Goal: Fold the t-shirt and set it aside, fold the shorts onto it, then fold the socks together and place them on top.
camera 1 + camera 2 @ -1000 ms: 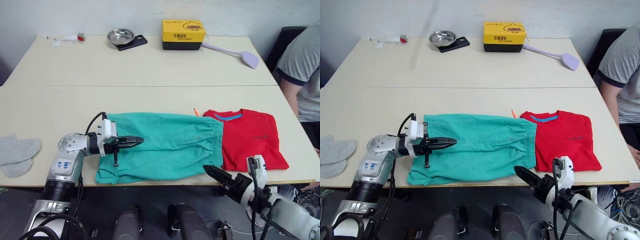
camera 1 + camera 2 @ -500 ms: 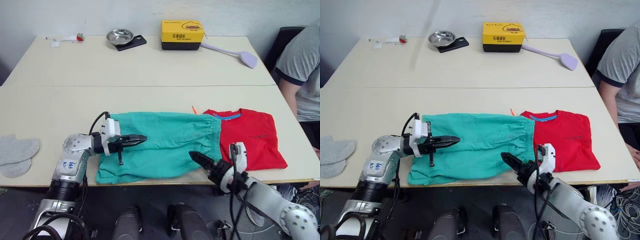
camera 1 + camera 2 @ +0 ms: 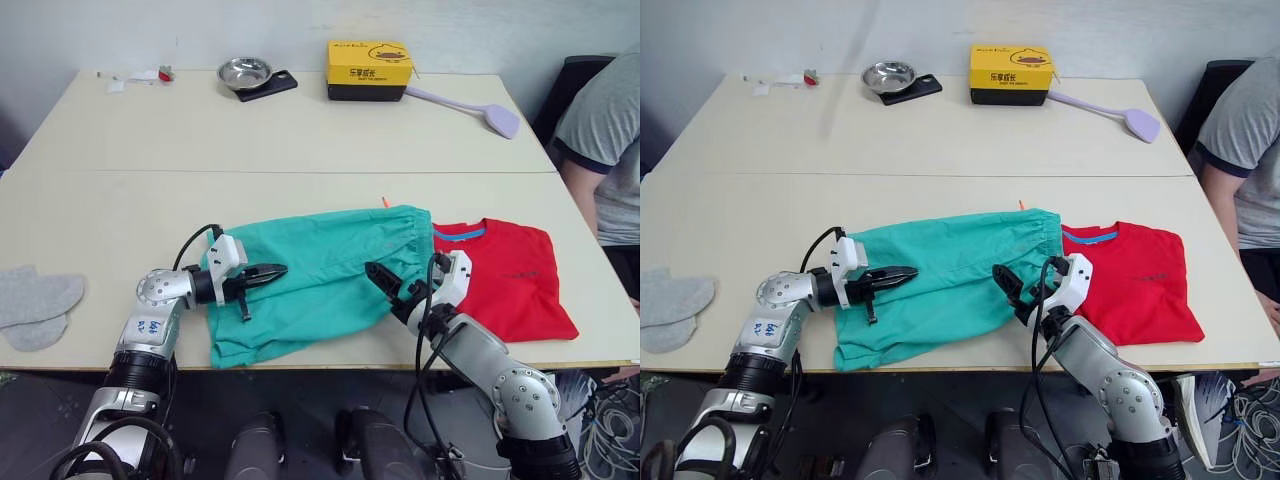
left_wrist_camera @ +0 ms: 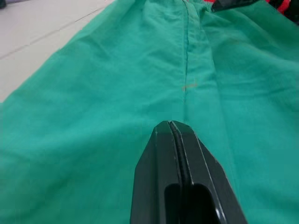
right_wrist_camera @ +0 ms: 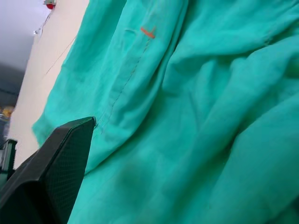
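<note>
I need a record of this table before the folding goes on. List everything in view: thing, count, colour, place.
shorts: 1, teal-green, front middle of the table, rumpled.
t-shirt: 1, red, folded, to the robot's right of the shorts.
socks: 2, light grey, overlapping at the table's front left edge.
table: 1, beige.
metal bowl: 1, silver, far side.
yellow box: 1, far side, right of the bowl.
spatula: 1, lilac, far right.
person: 1, grey sleeve, right edge.
left gripper: shut, lying on the shorts.
right gripper: over the shorts near the waistband.
</note>
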Tool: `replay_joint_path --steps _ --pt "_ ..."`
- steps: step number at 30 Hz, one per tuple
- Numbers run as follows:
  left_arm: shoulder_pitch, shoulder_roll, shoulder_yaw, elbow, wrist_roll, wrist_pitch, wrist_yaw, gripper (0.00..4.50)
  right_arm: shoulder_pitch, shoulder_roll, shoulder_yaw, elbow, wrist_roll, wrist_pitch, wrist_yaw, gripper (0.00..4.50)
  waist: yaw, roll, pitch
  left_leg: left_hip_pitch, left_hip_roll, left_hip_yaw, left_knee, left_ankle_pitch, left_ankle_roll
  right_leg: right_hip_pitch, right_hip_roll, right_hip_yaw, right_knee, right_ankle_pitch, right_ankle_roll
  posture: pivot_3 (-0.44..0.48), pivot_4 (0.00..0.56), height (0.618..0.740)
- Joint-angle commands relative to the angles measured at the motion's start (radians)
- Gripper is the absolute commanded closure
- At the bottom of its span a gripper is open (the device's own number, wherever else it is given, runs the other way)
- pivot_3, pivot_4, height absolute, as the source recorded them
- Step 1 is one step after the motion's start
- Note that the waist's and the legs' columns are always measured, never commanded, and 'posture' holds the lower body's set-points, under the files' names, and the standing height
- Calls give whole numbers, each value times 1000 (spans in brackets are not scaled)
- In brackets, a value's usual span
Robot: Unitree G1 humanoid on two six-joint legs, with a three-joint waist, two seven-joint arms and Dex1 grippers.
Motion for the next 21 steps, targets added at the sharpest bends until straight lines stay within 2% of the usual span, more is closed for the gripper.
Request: replay_joint_path --steps 1,4,12,13,16,21 --pt "13 -6 -4 11 26 -31 26 4500 -15 18 -23 13 -165 -61 72 409 -1 0 0 0 0 0 0 0 0 0 0 0 0 0 0 0 150 740" --pt "15 -10 6 14 31 -33 48 4500 -23 34 -15 11 -271 -91 138 1299 -1 0 0 -1 0 0 0 0 0 -1 0 0 0 0 0 0 150 740" --pt "9 -13 13 25 21 -39 69 4500 -49 108 -34 41 -419 -107 201 4241 -4 0 0 -1 0 0 -1 1 -1 -2 0 0 1 0 0 0 150 740" --pt "8 -13 13 27 21 -39 73 4500 -55 113 -38 41 -439 -111 209 4477 -4 0 0 -1 0 0 -1 1 -1 -2 0 0 1 0 0 0 150 740" --pt "6 -21 28 26 16 -29 109 4500 -93 61 -6 11 -595 -171 287 4477 -4 1 0 -1 0 0 -1 1 -1 -2 0 0 1 0 0 0 150 740" --pt "-14 -28 41 30 12 4 148 4500 -206 -170 222 -29 -1012 -404 610 4477 -4 2 1 -1 -1 1 -1 0 0 -3 0 -1 1 0 0 0 150 740"
